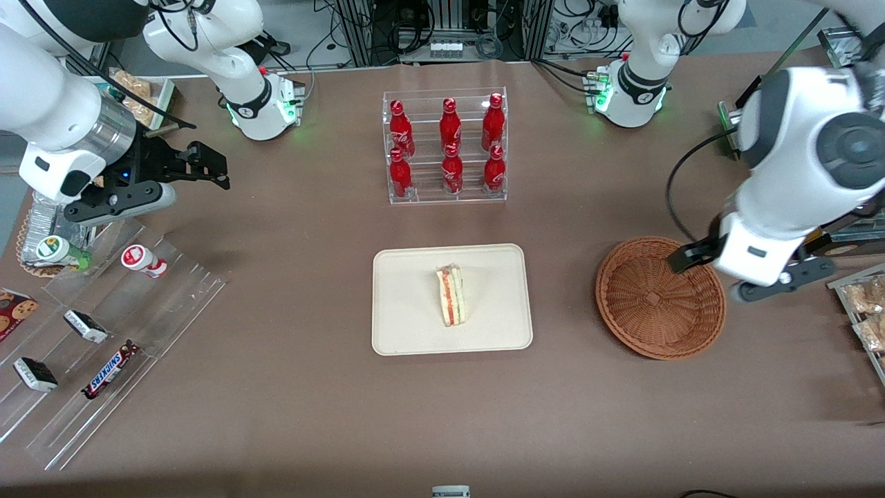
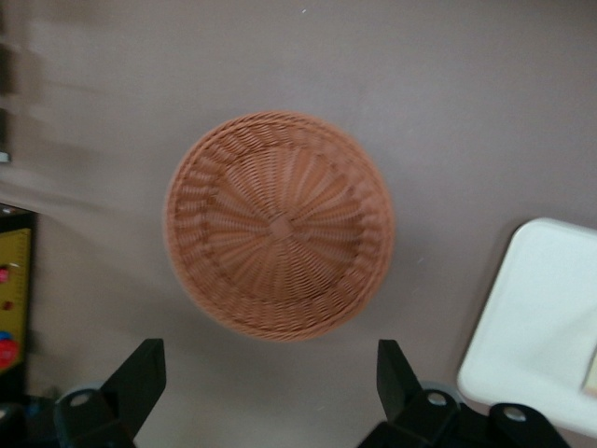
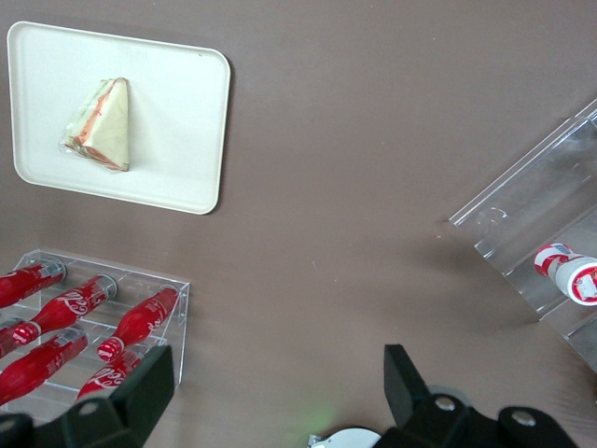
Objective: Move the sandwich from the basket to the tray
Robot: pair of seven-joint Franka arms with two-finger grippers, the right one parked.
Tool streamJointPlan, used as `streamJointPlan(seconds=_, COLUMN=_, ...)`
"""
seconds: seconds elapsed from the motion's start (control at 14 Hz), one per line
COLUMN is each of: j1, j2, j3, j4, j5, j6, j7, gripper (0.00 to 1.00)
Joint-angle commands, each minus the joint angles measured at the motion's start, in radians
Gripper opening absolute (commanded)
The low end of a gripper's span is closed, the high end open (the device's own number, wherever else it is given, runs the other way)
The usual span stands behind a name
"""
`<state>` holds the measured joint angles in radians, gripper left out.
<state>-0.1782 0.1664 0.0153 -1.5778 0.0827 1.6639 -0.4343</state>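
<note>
Front view: nearest the camera among the task's things, we find the sandwich (image 1: 451,297) lying flat on the tray (image 1: 408,325), about mid-tray and inside the low rim. Just past it and toward the working arm's end of the counter (image 1: 290,415), the basket (image 1: 657,299) holds nothing. The gripper (image 1: 681,261) hangs above the basket's rim, on the side away from the tray, well apart from the sandwich.

In the left wrist view, the two dark fingers (image 2: 138,378) stand wide apart with nothing between them: they are released. The basket (image 2: 280,224) lies below them, its woven floor fully bare, and a corner of the tray (image 2: 536,317) shows beside it.

We judge the transfer done: the sandwich rests on the tray and the basket is bare. The step in hand looks like the retreat after release. The next move calls for no grasp, only lifting the arm clear of the basket without brushing its rim.

The sandwich is a pale triangular wedge in clear wrap. Its layered edge, orange-red and green, faces up toward the front camera. In the right wrist view the sandwich (image 3: 101,123) sits wholly within the tray (image 3: 177,140).
</note>
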Motion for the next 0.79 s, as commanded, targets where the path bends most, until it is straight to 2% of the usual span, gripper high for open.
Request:
streamJointPlan(seconds=0.0, j1=0.057, j2=-0.131, j3=-0.012, j4=-0.073, j5=-0.063, j6=-0.044, j7=0.141, gripper=1.00)
streamJointPlan(seconds=0.29, j1=0.123, j2=-0.212, j3=-0.009, j4=-0.071, j5=-0.104, j6=-0.160, j7=0.340, gripper=1.00)
streamJointPlan(seconds=0.36, j1=0.126, j2=-0.214, j3=0.018, j4=-0.064, j5=-0.113, j6=-0.165, j7=0.377, gripper=1.00)
streamJointPlan(seconds=0.43, j1=0.126, j2=-0.212, j3=0.047, j4=-0.055, j5=-0.115, j6=-0.165, j7=0.396, gripper=1.00)
streamJointPlan(seconds=0.71, j1=0.126, j2=-0.206, j3=0.051, j4=-0.054, j5=-0.110, j6=-0.148, j7=0.401, gripper=1.00)
